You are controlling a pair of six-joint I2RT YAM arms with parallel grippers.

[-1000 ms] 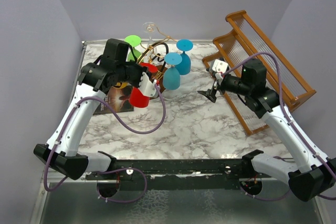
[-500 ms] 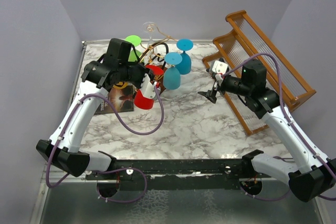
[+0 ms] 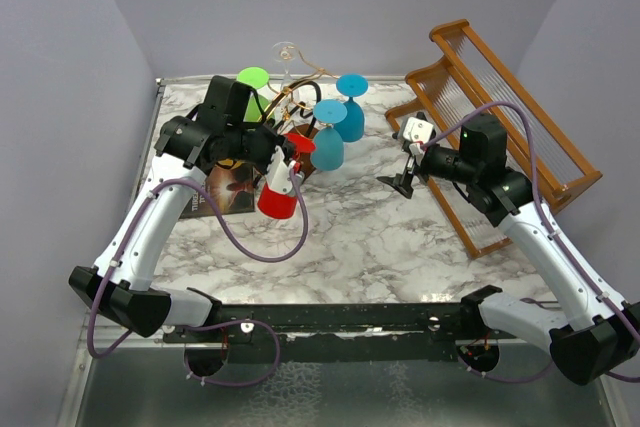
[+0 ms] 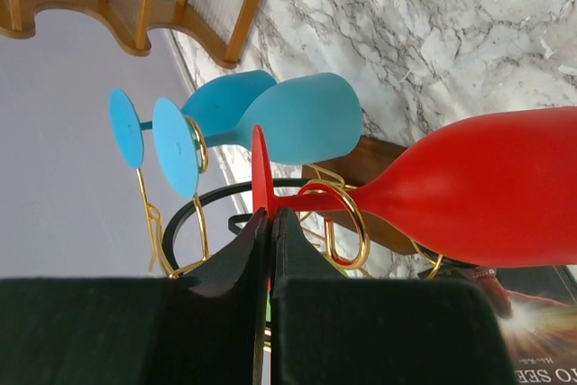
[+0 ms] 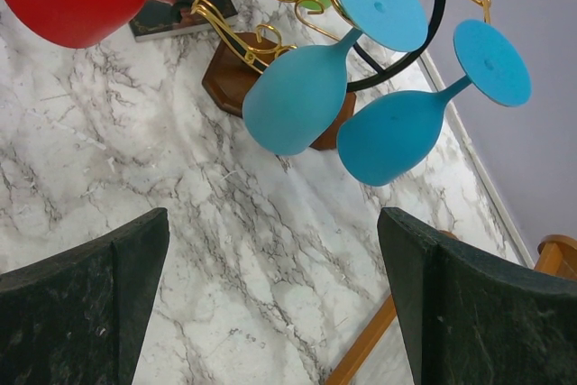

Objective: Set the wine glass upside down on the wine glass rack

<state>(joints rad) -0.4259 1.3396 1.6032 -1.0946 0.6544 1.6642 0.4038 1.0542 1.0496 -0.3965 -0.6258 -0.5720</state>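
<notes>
My left gripper (image 3: pixel 291 154) is shut on the flat foot of the red wine glass (image 3: pixel 277 197). The glass hangs bowl down and tilted toward the near left. In the left wrist view the fingertips (image 4: pixel 269 215) pinch the red foot. The stem runs along the top of a gold loop (image 4: pixel 341 225) of the wine glass rack (image 3: pixel 292 99), and the red bowl (image 4: pixel 478 187) is to the right. The rack's dark wooden base (image 5: pixel 233 78) shows in the right wrist view. My right gripper (image 3: pixel 400 179) is open and empty over the marble, right of the rack; it also shows in the right wrist view (image 5: pixel 275 299).
Two blue glasses (image 3: pixel 327 147) (image 3: pixel 350 117) hang upside down on the rack, with a green one (image 3: pixel 255 87) and a clear one (image 3: pixel 285 50) behind. A large orange-brown slatted rack (image 3: pixel 500 117) stands at the right. A book (image 3: pixel 228 189) lies left of the rack.
My left gripper has shifted right and nearer with the red glass, and the bowl has swung down toward the near right. The right arm has not moved.
</notes>
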